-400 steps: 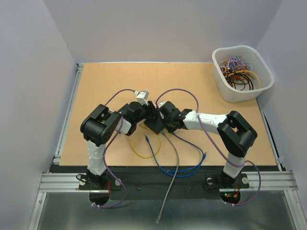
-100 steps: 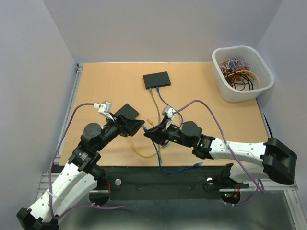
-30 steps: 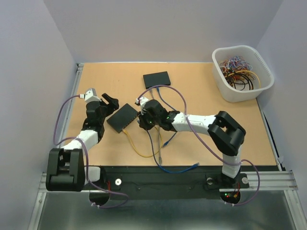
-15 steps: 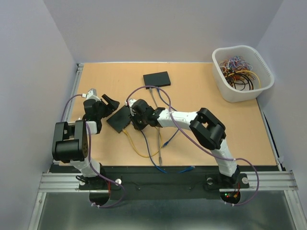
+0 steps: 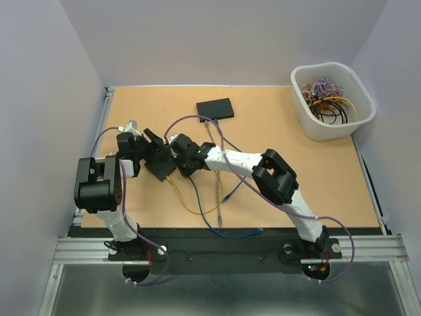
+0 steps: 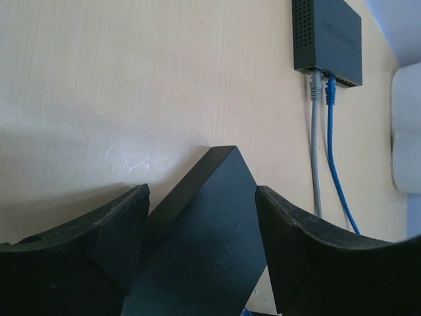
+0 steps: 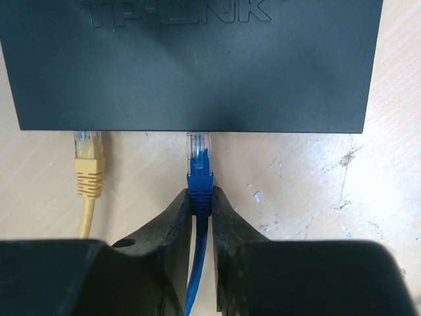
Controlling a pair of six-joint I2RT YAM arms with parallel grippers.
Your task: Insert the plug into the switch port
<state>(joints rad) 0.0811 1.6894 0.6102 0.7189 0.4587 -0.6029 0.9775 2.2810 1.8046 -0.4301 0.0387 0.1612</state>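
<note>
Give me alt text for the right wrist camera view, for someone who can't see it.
The right hand pinches a blue plug, its clear tip at the front edge of a black switch. A yellow plug meets the same edge to its left, over a tan table.

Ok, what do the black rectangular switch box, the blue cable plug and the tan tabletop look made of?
Black rectangular switch box: matte moulded plastic, probably; embossed lettering, soft sheen. Blue cable plug: rubbery blue boot, clear hard-plastic tip. Tan tabletop: likely wood or laminate, smooth, with scuffs.
</note>
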